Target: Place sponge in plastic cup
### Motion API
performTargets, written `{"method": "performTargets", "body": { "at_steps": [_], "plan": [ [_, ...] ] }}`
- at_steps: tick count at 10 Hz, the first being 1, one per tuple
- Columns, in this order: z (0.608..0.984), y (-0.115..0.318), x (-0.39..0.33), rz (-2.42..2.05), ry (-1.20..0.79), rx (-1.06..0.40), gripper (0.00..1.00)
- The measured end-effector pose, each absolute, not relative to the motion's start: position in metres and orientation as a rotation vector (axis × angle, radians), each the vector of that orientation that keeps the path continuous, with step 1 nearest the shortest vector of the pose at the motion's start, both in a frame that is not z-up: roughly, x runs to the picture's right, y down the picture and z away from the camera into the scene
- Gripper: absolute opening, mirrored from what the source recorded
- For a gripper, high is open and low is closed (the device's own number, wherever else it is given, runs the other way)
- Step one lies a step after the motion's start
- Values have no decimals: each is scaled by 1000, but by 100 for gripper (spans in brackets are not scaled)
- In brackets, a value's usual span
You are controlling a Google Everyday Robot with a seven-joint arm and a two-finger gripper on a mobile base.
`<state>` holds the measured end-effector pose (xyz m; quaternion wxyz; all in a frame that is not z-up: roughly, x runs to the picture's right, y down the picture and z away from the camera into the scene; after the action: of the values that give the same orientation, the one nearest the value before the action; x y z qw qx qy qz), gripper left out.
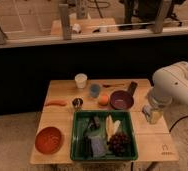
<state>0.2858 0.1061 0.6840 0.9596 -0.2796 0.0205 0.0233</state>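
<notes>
Three small cups stand on the far half of the wooden desk (pixel 62 92). A white cup (pixel 80 80) is farthest. The blue plastic cup (pixel 94 90) is just to its near right, upright with its mouth open. A small dark metal cup (pixel 77 103) sits nearer and a little left. An orange fruit (pixel 103 100) lies just near-right of the plastic cup, and a purple pan (pixel 121 100) sits beside the fruit on the right. The pan's dark handle points toward the far right corner. An orange carrot (pixel 56 103) lies toward the left edge, and an orange-red bowl (pixel 48 139) sits at the near left.

A green bin (pixel 75 135) fills the near middle of the desk. The sponge (pixel 99 146) lies inside it, in the near part, left of a bunch of dark grapes (pixel 119 142). Pale banana pieces (pixel 112 125) lie in the far right of the bin and a dark slim tool (pixel 93 122) in the far left. The sponge is well apart from the plastic cup, with the bin's far wall between them.

The white arm (pixel 174 87) comes in from the right. Its claw (pixel 152 114) hangs over the right edge of the desk, just right of the bin and near-right of the purple pan, apart from both sponge and cup. Whether the claw is wide or narrow cannot be told.
</notes>
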Motion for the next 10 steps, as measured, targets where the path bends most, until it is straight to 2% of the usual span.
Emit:
{"method": "performTargets", "body": {
  "at_steps": [10],
  "plan": [
    [684,106,286,47,41,-567,80]
  ]
}}
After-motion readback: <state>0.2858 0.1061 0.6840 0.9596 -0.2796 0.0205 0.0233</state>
